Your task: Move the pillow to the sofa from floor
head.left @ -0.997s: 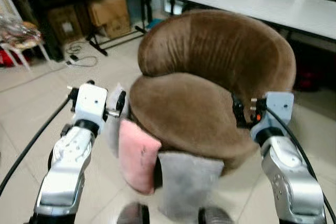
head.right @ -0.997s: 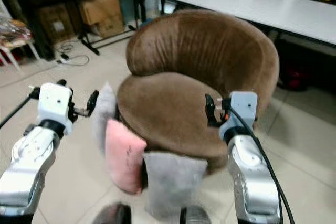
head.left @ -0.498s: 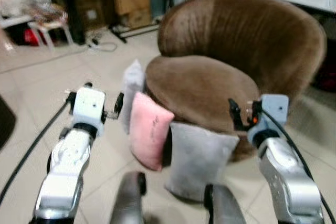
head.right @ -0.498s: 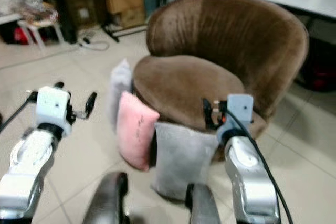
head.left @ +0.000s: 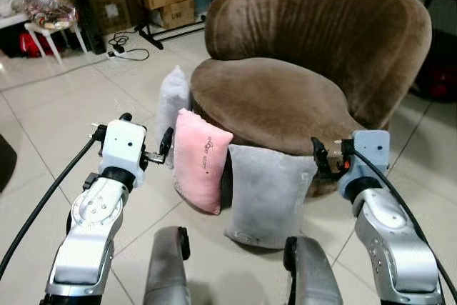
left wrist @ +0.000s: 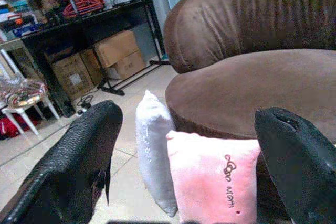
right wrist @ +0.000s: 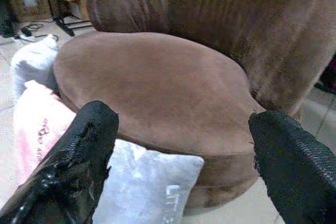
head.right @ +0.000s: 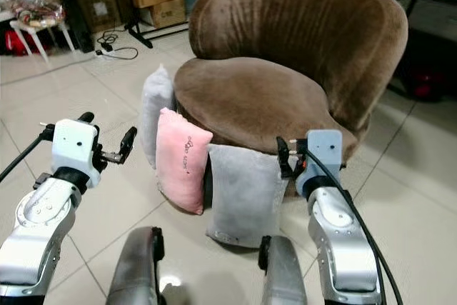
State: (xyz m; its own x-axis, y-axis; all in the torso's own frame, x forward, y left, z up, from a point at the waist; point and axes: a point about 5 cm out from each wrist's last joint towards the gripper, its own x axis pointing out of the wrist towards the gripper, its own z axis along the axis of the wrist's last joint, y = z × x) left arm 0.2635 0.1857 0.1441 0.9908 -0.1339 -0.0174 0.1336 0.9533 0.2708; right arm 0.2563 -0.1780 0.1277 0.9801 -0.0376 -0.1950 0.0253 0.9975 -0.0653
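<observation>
Left pincer [head.left: 166, 142] and right pincer [head.left: 318, 156] both spread wide, holding nothing. Three pillows stand on the floor [head.left: 43, 133], leaning against the sofa [head.left: 285, 98]: grey pillow [head.left: 268, 194], pink pillow [head.left: 201, 168], white pillow [head.left: 173, 101]. Left wrist view shows pink lettering; grey pillow is cut off there.

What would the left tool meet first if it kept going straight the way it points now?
Most likely the pink pillow. The left tool is open, and its wrist view looks along the fingers at that pillow leaning against the brown sofa, with a white pillow just beside it. Depth is unclear, so this is a judgement.
</observation>
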